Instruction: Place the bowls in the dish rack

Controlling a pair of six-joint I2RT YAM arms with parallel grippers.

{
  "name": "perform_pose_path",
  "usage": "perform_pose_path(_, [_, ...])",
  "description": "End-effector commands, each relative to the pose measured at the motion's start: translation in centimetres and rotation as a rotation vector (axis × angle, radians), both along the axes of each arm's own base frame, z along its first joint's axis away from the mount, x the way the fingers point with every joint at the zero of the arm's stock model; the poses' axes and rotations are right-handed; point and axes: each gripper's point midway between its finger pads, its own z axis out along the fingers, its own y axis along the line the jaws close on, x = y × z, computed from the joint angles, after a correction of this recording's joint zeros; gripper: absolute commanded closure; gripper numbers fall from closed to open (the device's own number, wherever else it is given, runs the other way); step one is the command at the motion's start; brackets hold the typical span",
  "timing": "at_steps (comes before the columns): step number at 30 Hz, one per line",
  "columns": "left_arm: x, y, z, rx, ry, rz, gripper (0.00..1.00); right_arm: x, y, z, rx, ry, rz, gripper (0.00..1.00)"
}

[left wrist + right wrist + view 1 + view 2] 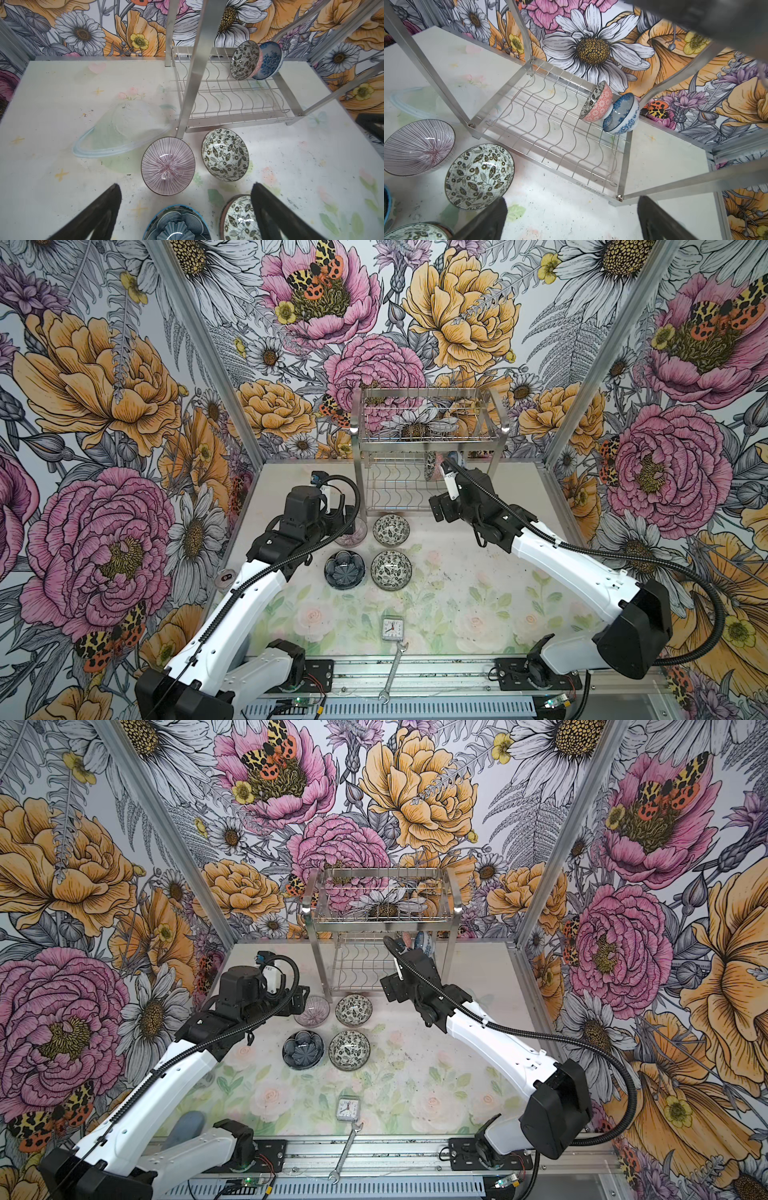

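Both left fingers (99, 214) and right fingers (660, 222) gape empty; left arm (249, 593) half-hides pink bowl (358, 531).

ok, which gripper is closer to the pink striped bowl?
Left. The left gripper hangs open just short of the pink striped bowl. The right gripper, also open, faces the lower tier of the dish rack, farther off.
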Motion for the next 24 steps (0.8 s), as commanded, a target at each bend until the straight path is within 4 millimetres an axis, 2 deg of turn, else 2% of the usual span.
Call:
perform_pose_path(1, [-0.5, 0.2, -0.8, -0.042, 0.033, 0.077, 0.01, -0.8, -0.3, -0.2, 0.042, 0.031, -0.003, 0.0])
perform_pose_path(8, [-0.9, -1.8, -2.6, -0.086, 0.11, 0.073, 0.01, -0.4, -0.5, 1.0, 0.097, 0.073, -0.01, 0.0])
perform_pose_path(11, [-0.8, -2.6, -3.4, -0.057, 0.124, 0.062, 0.01, -0.2, 0.1, 0.6, 0.098, 0.087, 0.009, 0.0])
perform_pose_path(15, [-0.6, -2.2, -4.0, 0.027, 0.1, 0.09, 0.01, 0.3, -0.3, -1.1, 0.07, 0.101, -0.025, 0.0])
perform_pose_path(19, [-0.7, -3.0, -4.4, -0.001, 0.114, 0.058, 0.01, -0.2, 0.1, -0.7, 0.119, 0.105, -0.005, 0.0])
perform_pose_path(24, [-0.4, -2.8, -4.4, -0.015, 0.096, 0.062, 0.01, -0.6, -0.4, -0.4, 0.132, 0.096, -0.022, 0.0])
